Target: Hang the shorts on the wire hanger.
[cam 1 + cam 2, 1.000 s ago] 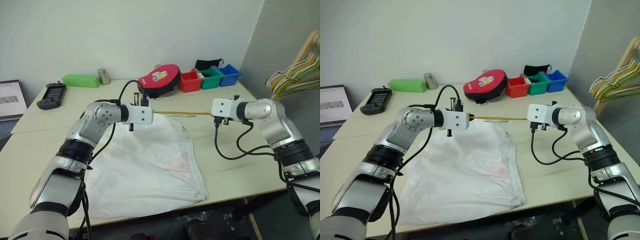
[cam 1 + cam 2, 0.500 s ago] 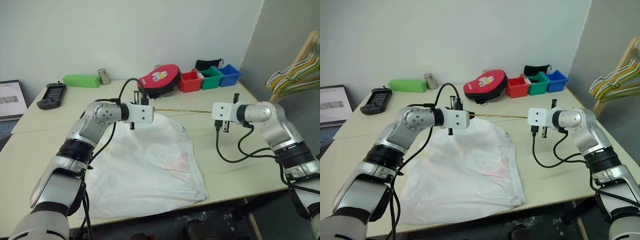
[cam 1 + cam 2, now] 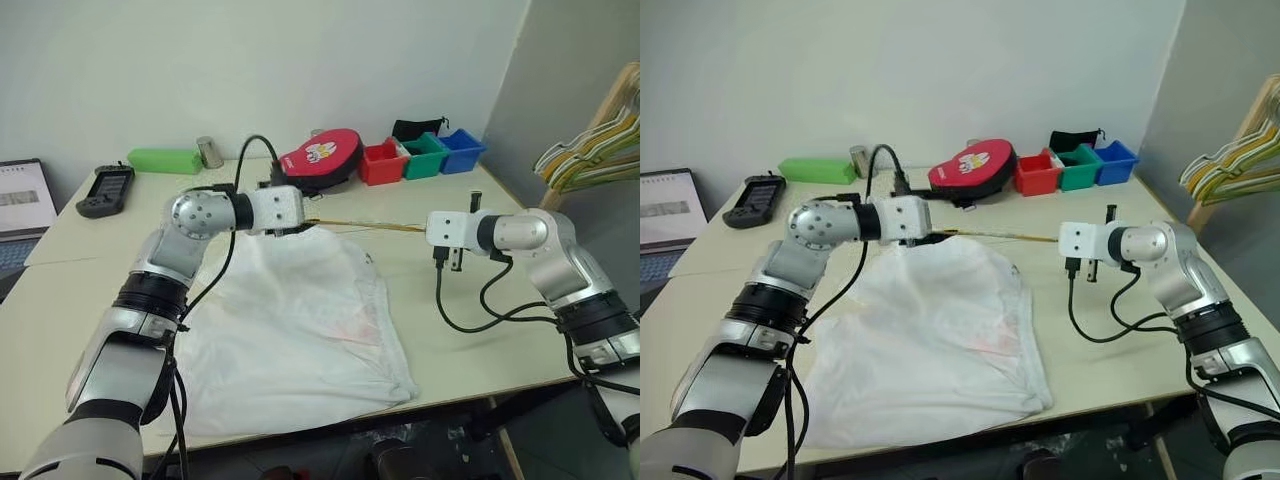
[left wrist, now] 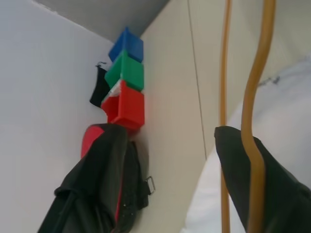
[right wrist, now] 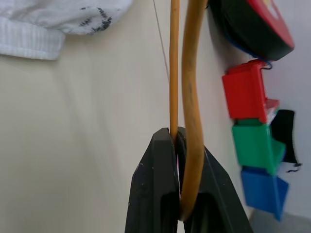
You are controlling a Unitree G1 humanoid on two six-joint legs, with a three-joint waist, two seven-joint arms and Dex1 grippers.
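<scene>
Above the bench [image 3: 480,330], our right hand [image 5: 179,145] is pinching the hanger [image 3: 365,225] level toward nine o'clock; our left hand [image 4: 184,150] is gaping beside its far end, over the shorts [image 3: 300,330], probably ready for threading.

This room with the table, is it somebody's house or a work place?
Probably a work room or lab, not a home: a plain table with a laptop, small coloured bins against a bare wall, and a rack of hangers beside it.
</scene>
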